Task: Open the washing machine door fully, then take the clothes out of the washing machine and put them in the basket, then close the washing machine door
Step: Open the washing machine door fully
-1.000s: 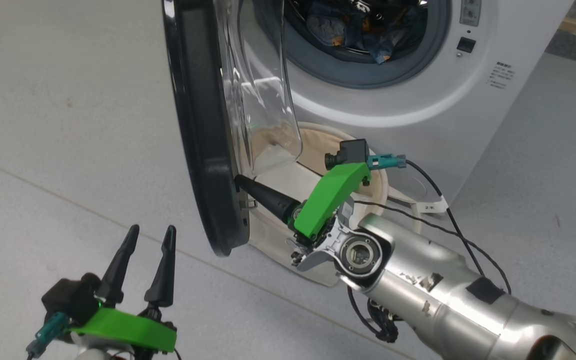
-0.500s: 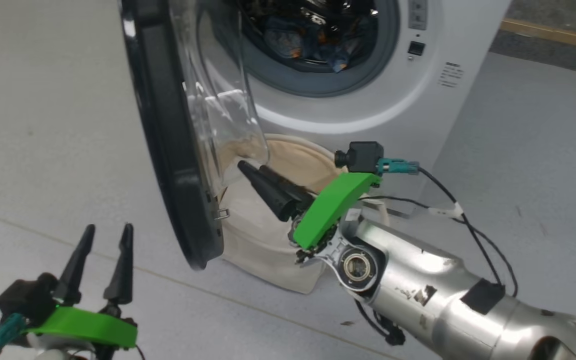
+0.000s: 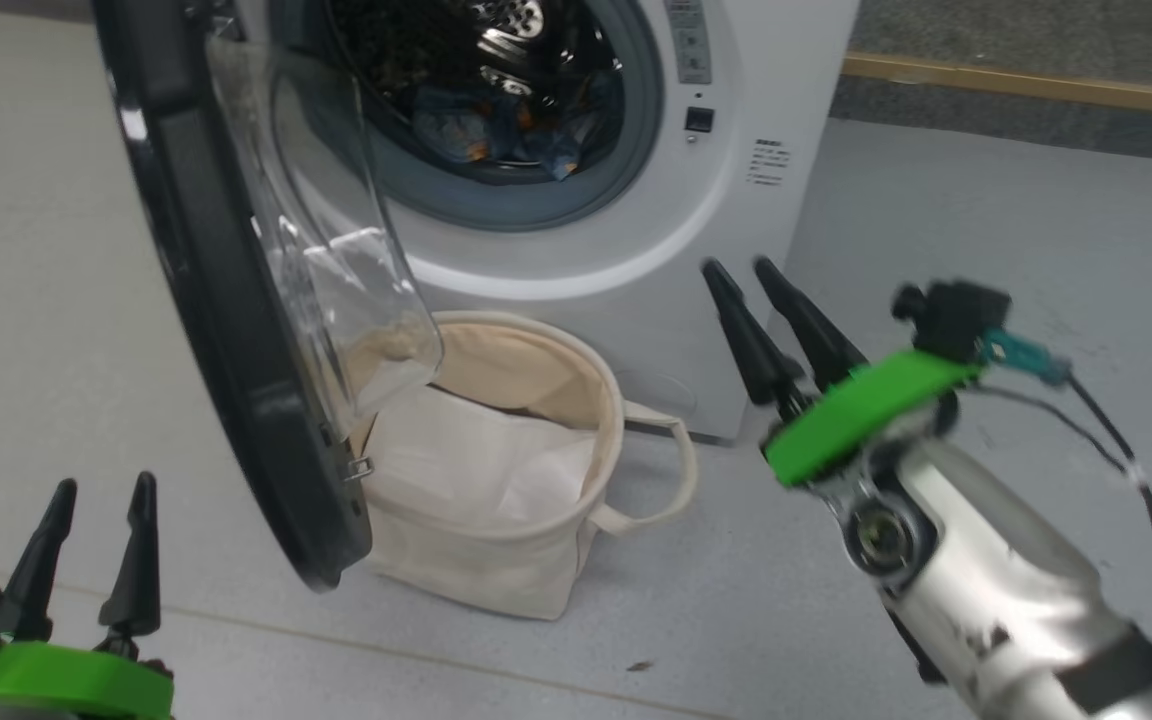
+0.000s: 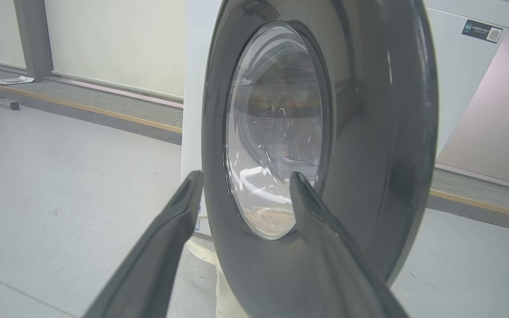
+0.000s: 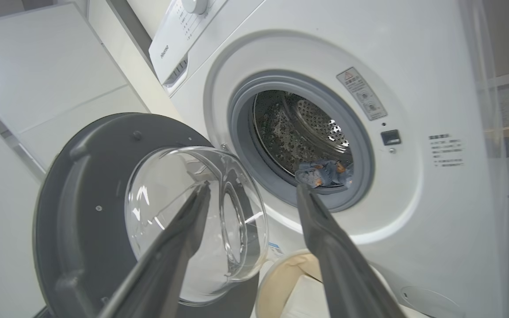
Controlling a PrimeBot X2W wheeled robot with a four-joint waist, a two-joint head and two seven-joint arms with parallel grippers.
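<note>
The washing machine door (image 3: 236, 330) stands swung out to the left, edge-on, with its glass bowl (image 3: 346, 270) facing the white washing machine (image 3: 726, 230). Blue printed clothes (image 3: 496, 135) lie low in the drum mouth. The cream basket (image 3: 481, 575) sits on the floor under the door, lined with a white sheet. My right gripper (image 3: 737, 265) is open in the air to the right of the basket, holding nothing. In the right wrist view its fingers (image 5: 320, 238) frame the clothes (image 5: 325, 173) and the door's glass bowl (image 5: 192, 221). My left gripper (image 3: 104, 484) is open at the lower left, facing the door's outer side (image 4: 369, 132).
Grey floor runs all around the machine. A raised kerb with a yellow-brown strip (image 3: 1026, 85) crosses behind it. White cabinets (image 5: 51, 75) stand beside the machine. A black cable (image 3: 1151, 510) trails from my right wrist.
My right gripper has left the door's inner edge, opened, and moved right, clear of the door and basket. The head camera has shifted. The left gripper stays open.
</note>
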